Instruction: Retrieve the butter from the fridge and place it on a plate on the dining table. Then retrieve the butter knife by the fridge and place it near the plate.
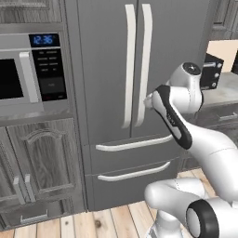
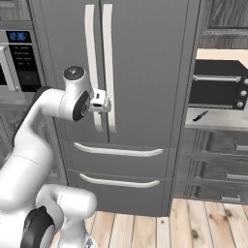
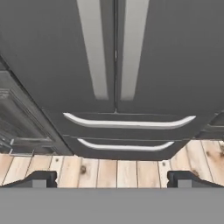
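Fingers (image 3: 112,179) spread wide, facing closed fridge (image 3: 114,52) doors, apart.

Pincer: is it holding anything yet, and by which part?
Nothing is held. The pincer stands open and empty in front of the closed fridge, short of its door handles.

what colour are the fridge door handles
Pale silver handles on the dark grey fridge, clearest in the left base view.

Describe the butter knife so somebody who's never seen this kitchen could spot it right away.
Find the tall dark grey fridge with its two long pale door handles. To its right, a pale worktop over dark drawers carries a black toaster oven. The butter knife lies in front of that oven: a slim, dark sliver, the one small loose thing there.
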